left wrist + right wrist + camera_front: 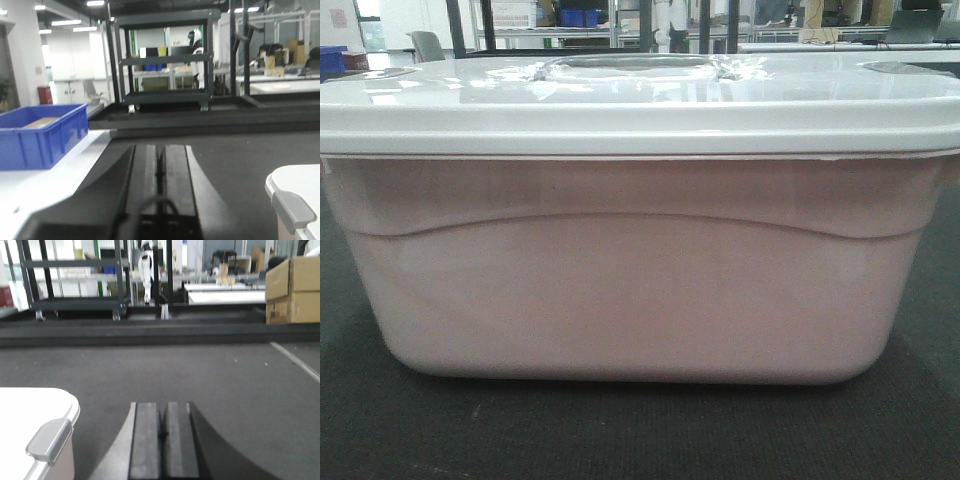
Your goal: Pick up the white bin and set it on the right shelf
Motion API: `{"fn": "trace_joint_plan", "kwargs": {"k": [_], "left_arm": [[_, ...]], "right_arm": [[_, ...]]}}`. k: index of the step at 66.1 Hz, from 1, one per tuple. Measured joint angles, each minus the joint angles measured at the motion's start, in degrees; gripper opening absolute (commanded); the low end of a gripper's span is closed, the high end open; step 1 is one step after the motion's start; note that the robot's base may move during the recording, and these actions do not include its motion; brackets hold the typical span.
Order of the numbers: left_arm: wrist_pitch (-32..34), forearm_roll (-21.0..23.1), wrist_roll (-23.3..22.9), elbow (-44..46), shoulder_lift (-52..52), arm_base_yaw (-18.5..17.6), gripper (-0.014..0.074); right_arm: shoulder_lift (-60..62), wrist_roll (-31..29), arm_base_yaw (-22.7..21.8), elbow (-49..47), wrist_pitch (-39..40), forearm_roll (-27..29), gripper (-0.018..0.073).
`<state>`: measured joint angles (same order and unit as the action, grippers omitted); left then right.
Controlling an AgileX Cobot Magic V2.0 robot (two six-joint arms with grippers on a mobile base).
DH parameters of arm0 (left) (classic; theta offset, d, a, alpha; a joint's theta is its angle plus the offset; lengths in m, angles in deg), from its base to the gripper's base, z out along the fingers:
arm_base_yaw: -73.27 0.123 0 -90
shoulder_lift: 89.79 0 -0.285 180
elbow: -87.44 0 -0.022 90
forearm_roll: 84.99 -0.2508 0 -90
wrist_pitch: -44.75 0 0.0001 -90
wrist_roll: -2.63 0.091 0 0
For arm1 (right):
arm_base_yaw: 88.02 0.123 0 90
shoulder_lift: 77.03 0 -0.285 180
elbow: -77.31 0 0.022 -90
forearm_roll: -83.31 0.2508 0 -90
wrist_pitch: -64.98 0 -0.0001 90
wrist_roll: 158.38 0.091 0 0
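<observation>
The white bin (630,290) fills the front view, standing on dark carpet, with pinkish translucent sides and a glossy white lid (640,95) with a recessed handle. Its left corner with a grey latch (294,210) shows at the lower right of the left wrist view; my left gripper (160,147) is shut, empty, to the left of it. Its right corner and latch (47,440) show at the lower left of the right wrist view; my right gripper (163,405) is shut, empty, to the right of it. The right shelf is out of view.
A blue open bin (42,132) sits on a white surface left of the left gripper. A dark wheeled rack (165,60) stands ahead across the carpet. Cardboard boxes (292,287) are stacked at the far right. White tables stand behind.
</observation>
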<state>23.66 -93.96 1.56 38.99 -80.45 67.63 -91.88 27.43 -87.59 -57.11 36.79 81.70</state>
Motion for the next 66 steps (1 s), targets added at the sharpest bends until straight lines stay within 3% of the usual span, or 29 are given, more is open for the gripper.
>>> {"fn": "trace_joint_plan", "kwargs": {"k": [20,34,51,66], "left_arm": [[-18.2,0.8,0.0,18.9,21.8,0.0,-0.0118],[-31.0,5.3,0.0,29.8,41.7,0.0,-0.0118],[-32.9,9.0,0.1,33.3,58.8,0.0,-0.0118],[-33.3,9.4,0.1,33.3,68.1,0.0,-0.0118]], "right_arm": [[-25.0,0.0,0.0,-20.3,-18.4,0.0,0.0055],[-42.1,0.0,0.0,-31.3,-32.8,0.0,0.0055],[-56.6,0.0,0.0,-34.1,-41.3,0.1,0.0055],[-63.1,0.0,0.0,-34.1,-42.7,0.3,0.0055]]}}
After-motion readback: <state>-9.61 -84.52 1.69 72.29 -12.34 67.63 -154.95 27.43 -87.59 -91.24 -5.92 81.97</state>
